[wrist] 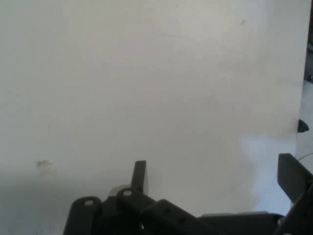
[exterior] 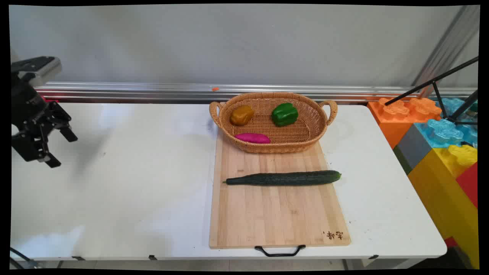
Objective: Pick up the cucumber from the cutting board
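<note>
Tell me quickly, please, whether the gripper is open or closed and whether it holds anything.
Gripper: open, fingers spread apart, holding nothing, above the bare table.

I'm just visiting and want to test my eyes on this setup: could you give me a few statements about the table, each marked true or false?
1. The cucumber lies on the wooden cutting board. True.
2. The gripper is holding the green pepper. False: it hangs open and empty at the table's left, far from it.
3. The basket holds three items. True.
4. The pink vegetable lies on the bare table. False: it is in the basket.
</note>
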